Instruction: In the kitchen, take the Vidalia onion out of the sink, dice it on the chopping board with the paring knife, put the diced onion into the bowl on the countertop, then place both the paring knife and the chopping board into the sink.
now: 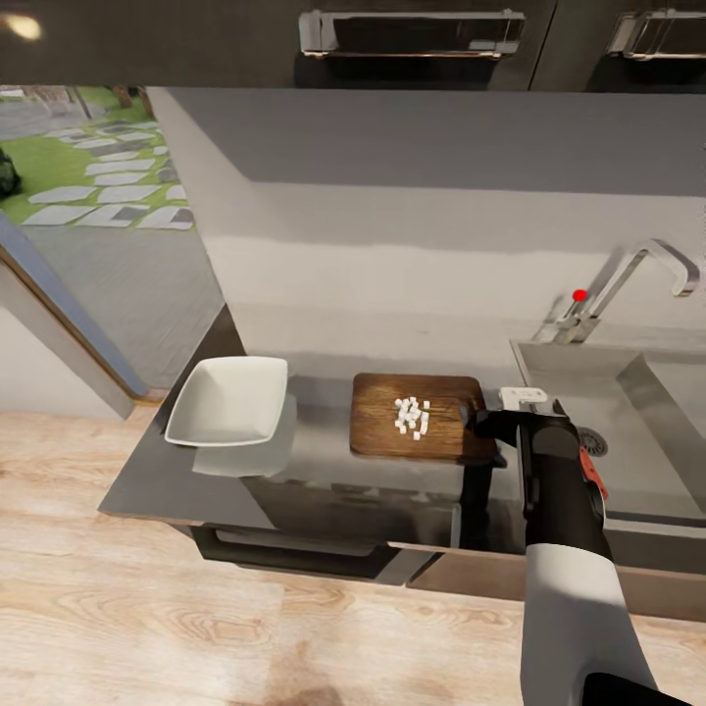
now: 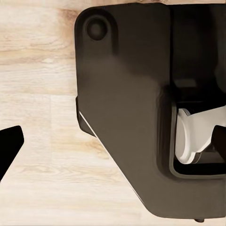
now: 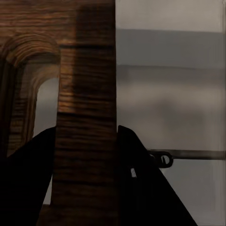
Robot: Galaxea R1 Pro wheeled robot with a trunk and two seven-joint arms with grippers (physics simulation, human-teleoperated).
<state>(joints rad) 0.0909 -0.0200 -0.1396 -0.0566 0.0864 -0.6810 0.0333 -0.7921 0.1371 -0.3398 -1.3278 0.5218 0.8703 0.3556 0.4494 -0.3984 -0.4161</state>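
Observation:
The wooden chopping board (image 1: 387, 441) lies flat on the dark countertop (image 1: 324, 490), with a small heap of white diced onion (image 1: 412, 416) on it. My right gripper (image 1: 480, 422) is at the board's right end. In the right wrist view the board's handle bar (image 3: 87, 94) runs between the two dark fingers (image 3: 141, 179) of the right gripper (image 3: 85, 134), which is shut on it. The white bowl (image 1: 230, 397) stands empty to the left of the board. I cannot make out the paring knife with certainty. One dark fingertip (image 2: 9, 150) of my left gripper hangs over the wooden floor.
The steel sink (image 1: 637, 378) with its drain (image 1: 594, 443) lies right of the board, under a bent faucet (image 1: 637, 275). Dark wall cabinets (image 1: 412, 39) hang above. A thin dark rod with a ring (image 3: 162, 157) crosses the grey surface beside the board. The robot's dark base (image 2: 127, 117) is below my left wrist.

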